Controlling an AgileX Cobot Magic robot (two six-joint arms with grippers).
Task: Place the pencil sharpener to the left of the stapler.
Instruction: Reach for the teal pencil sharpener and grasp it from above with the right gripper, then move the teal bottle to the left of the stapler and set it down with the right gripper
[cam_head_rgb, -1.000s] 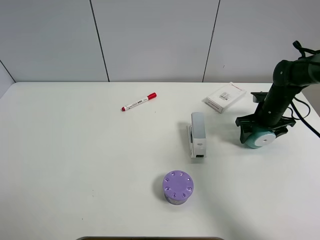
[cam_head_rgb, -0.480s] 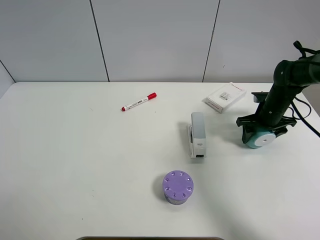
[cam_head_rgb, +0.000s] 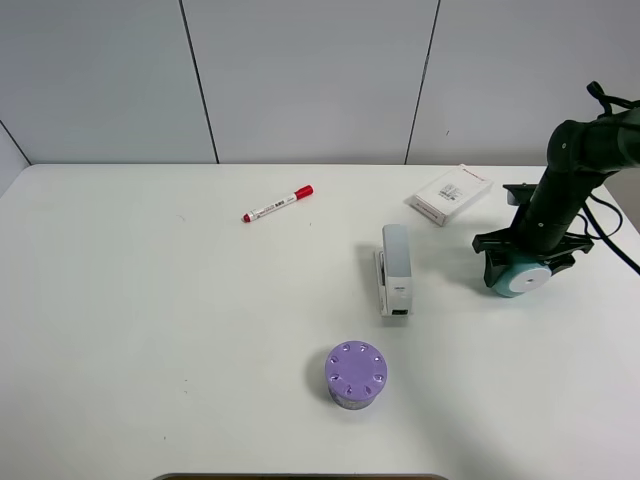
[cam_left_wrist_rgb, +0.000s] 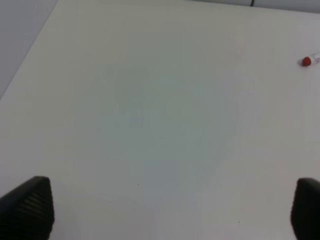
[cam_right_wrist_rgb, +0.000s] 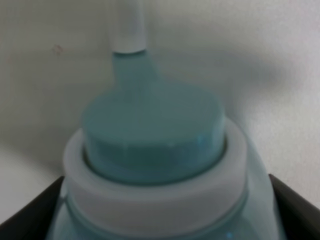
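Observation:
The teal pencil sharpener stands on the white table at the right, its white round face turned toward the front. My right gripper comes down over it with a finger pressed on each side. In the right wrist view the pencil sharpener fills the picture, its white knob pointing away, and the dark fingertips flank its body. The grey and white stapler lies lengthwise a short way to the sharpener's left. My left gripper hangs open over bare table and does not show in the exterior view.
A purple cylinder with a dotted top stands in front of the stapler. A red-capped marker lies at the back left, and its red tail end shows in the left wrist view. A flat white box lies behind the stapler.
The right gripper's fingers have drawn in slightly onto the sharpener. Nothing else has moved.

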